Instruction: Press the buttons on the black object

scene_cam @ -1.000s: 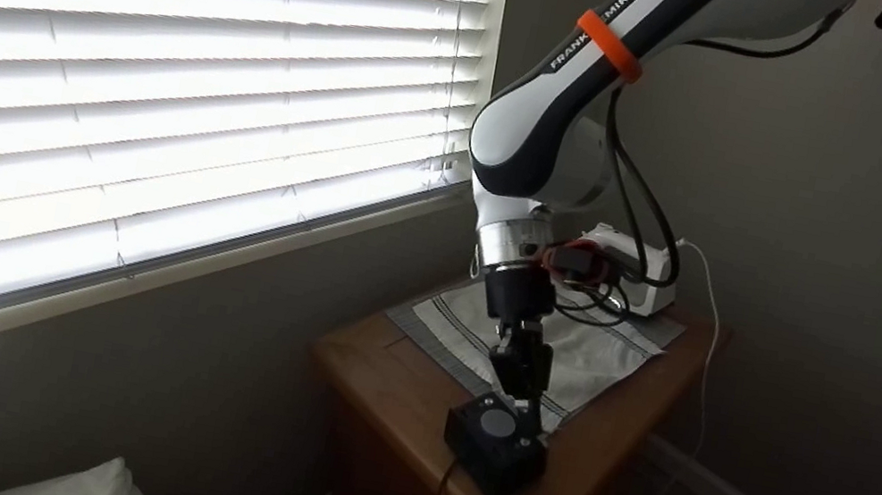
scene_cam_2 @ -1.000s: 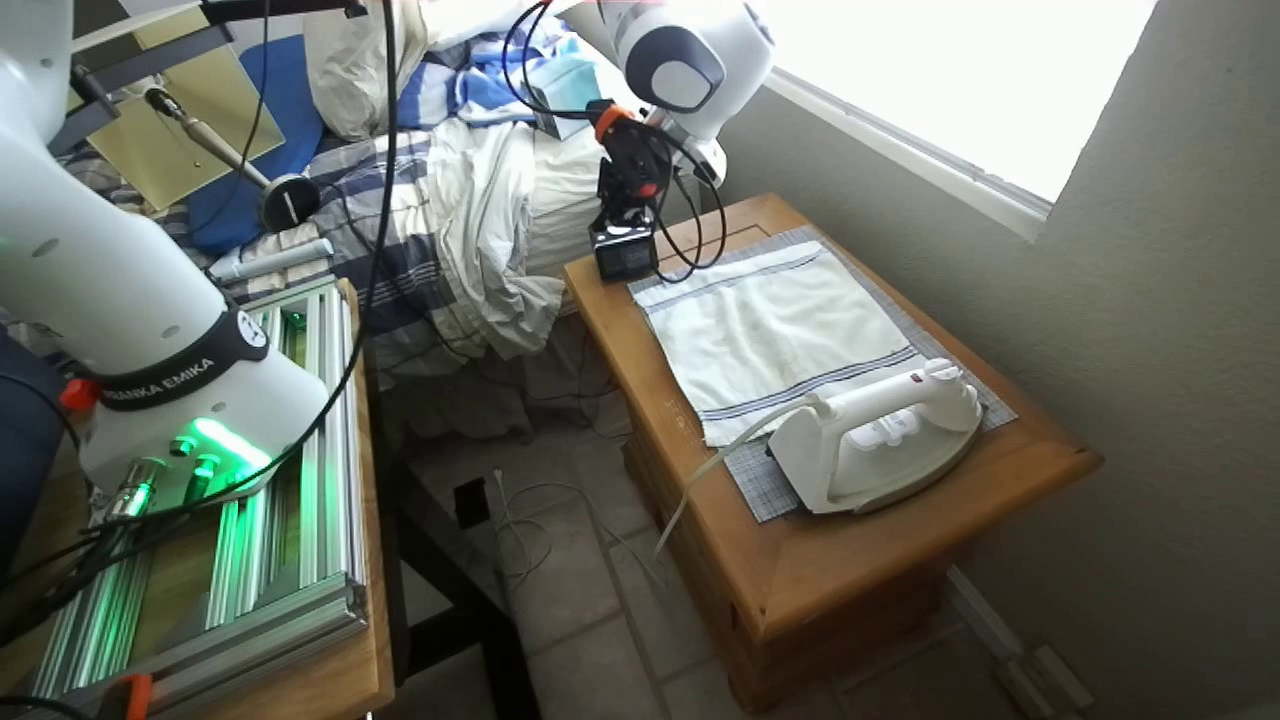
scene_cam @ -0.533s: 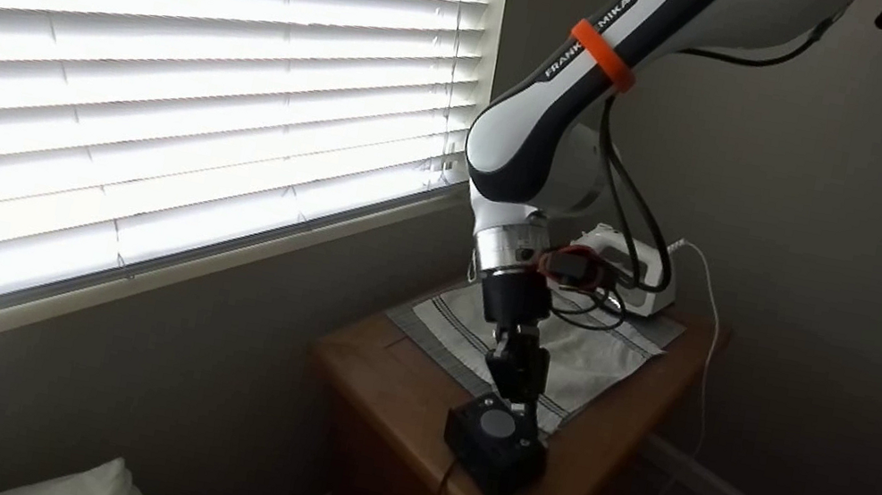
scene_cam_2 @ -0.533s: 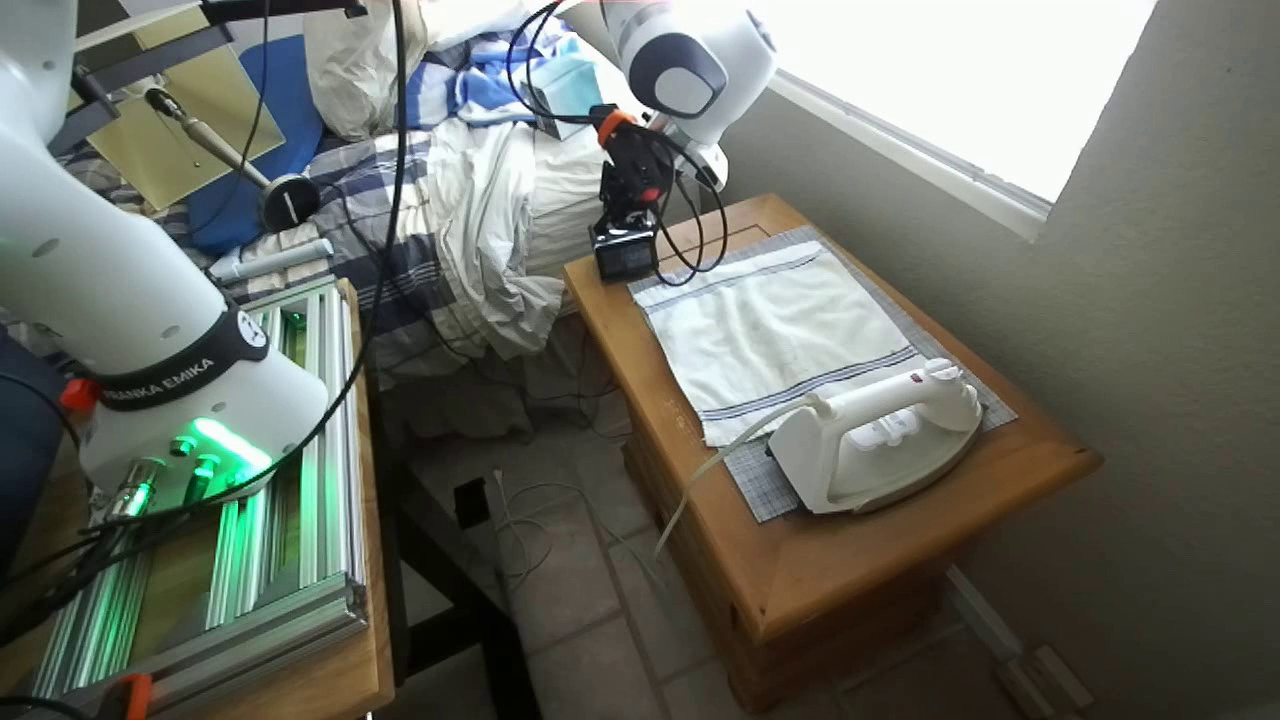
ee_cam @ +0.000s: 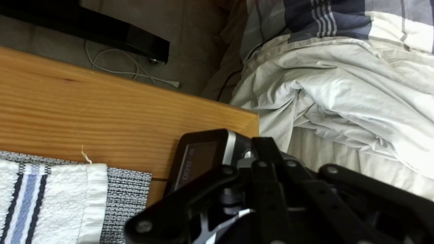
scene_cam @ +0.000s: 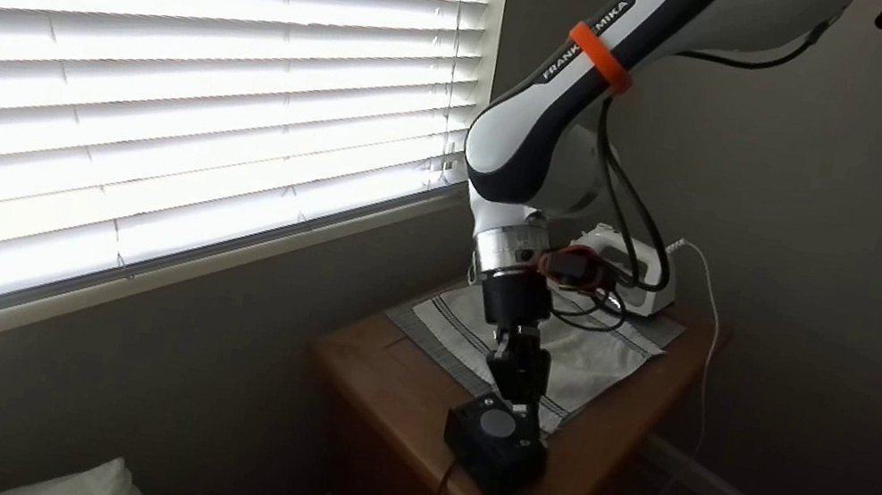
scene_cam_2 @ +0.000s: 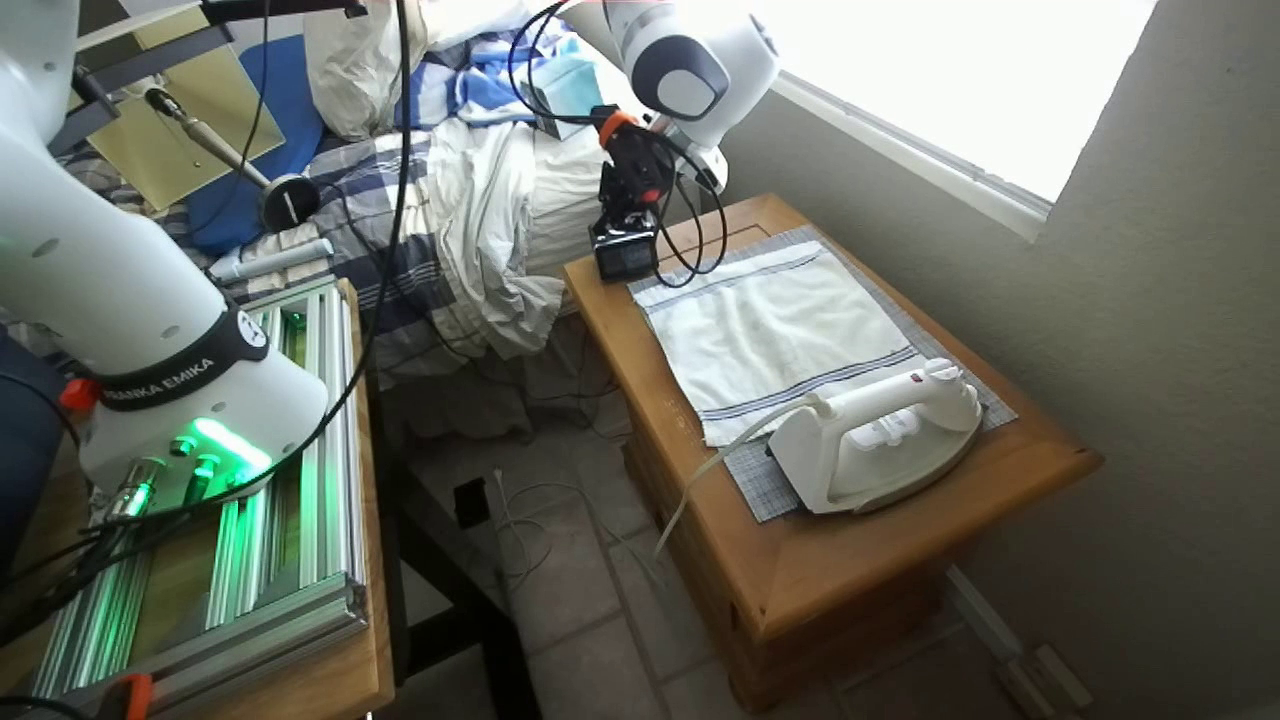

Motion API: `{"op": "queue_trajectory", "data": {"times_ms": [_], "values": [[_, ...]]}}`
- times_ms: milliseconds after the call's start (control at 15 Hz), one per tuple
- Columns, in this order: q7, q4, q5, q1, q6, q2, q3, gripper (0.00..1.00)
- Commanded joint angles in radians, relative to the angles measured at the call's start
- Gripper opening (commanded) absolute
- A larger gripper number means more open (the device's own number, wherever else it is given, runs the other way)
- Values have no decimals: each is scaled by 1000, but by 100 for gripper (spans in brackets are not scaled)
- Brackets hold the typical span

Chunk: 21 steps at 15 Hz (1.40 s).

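Note:
The black object (scene_cam: pixel 490 460) is a small boxy device near the end of the wooden nightstand. Its top carries a grey round disc (scene_cam: pixel 498 423) and small silver buttons near the corners. In the other exterior view its dark screen side (scene_cam_2: pixel 626 260) faces the camera; the wrist view shows lit digits on the screen (ee_cam: pixel 196 162). My gripper (scene_cam: pixel 531 413) points down at the top face, on the side toward the towel. In the wrist view the gripper (ee_cam: pixel 263 144) is shut and empty, its tips beside a silver button (ee_cam: pixel 248 154). I cannot tell whether they touch the top.
A striped white towel (scene_cam_2: pixel 780 330) lies on a grey mat on the nightstand (scene_cam_2: pixel 850 570). A white iron (scene_cam_2: pixel 870 450) with a cord stands at its far end. A window with blinds (scene_cam: pixel 190 76) and a bed (scene_cam_2: pixel 480 220) are close by.
The arm has come down slightly over the black object's top. The gripper stays shut, and the black object has not moved.

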Motion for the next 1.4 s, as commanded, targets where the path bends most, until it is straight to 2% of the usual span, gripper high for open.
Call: {"op": "queue_trajectory", "data": {"times_ms": [0, 1333], "values": [[23, 47, -23, -12, -55, 25, 10, 0], [36, 136, -23, -13, -124, 100, 4, 0]]}}
